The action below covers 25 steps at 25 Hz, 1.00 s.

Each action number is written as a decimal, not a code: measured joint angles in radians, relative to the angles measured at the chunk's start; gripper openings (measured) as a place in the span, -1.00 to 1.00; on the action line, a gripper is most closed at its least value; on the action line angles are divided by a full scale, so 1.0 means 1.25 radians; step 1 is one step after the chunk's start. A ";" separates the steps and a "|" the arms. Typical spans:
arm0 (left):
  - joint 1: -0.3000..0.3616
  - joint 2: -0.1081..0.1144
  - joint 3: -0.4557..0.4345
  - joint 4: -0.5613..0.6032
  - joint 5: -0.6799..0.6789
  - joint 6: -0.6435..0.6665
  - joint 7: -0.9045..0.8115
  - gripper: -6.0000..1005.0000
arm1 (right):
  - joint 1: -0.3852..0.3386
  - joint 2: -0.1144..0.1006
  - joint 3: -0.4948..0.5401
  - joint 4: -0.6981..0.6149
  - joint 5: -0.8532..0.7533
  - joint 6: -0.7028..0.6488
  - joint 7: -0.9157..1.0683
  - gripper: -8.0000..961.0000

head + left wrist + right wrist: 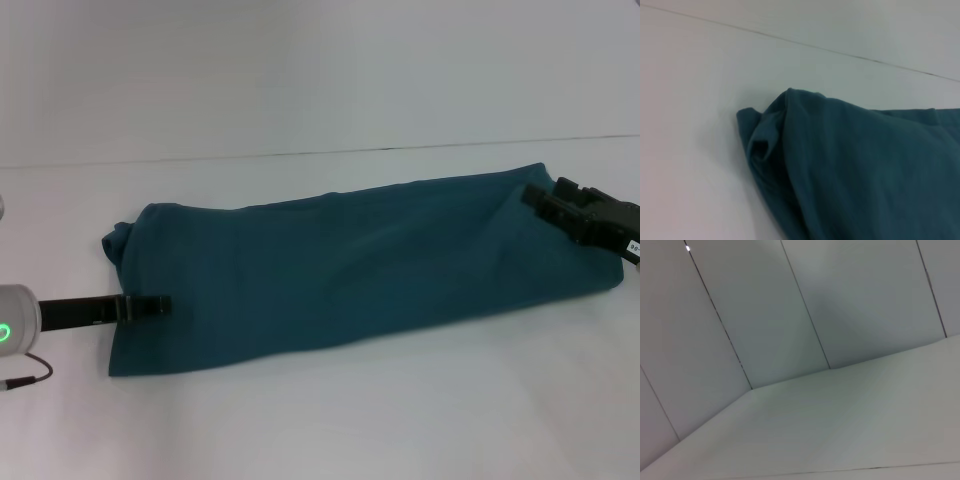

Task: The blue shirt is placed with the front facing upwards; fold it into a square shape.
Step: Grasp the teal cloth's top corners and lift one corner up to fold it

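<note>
The blue shirt [350,260] lies on the white table as a long folded band running from left to right, plain teal side up with no lettering showing. My left gripper [152,305] reaches in low from the left and sits at the band's left edge, near its front corner. My right gripper [553,203] rests over the band's right end, near the far corner. The left wrist view shows the blue shirt [865,170] at its bunched left corner, with a small crumpled fold sticking out. The right wrist view shows only table and wall.
The white table [400,420] extends around the shirt, with bare surface in front and behind. A thin cable [25,380] hangs by the left arm at the left edge. A pale panelled wall [790,300] rises behind the table.
</note>
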<state>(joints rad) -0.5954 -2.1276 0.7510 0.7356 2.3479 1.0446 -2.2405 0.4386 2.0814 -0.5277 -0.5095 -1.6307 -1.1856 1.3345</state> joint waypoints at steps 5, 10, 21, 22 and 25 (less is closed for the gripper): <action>-0.001 0.001 -0.002 0.003 -0.033 0.007 0.011 0.22 | 0.000 0.000 0.000 0.000 0.000 0.001 0.000 0.36; -0.003 0.002 0.001 0.002 -0.041 0.010 0.017 -0.20 | 0.000 0.000 0.000 -0.001 0.000 0.004 0.002 0.36; -0.027 -0.014 0.007 0.007 -0.043 0.013 0.031 -0.76 | 0.001 0.000 0.000 0.000 -0.001 0.009 0.010 0.35; -0.030 -0.014 0.007 0.009 -0.043 0.013 0.031 -0.80 | 0.001 0.000 0.000 0.000 -0.001 0.009 0.012 0.35; -0.040 -0.018 0.007 0.021 -0.043 0.018 0.033 -0.91 | 0.001 0.000 0.000 -0.002 -0.001 0.008 0.020 0.35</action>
<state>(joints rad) -0.6454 -2.1498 0.7600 0.7613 2.2947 1.0668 -2.1994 0.4395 2.0814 -0.5277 -0.5120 -1.6322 -1.1754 1.3589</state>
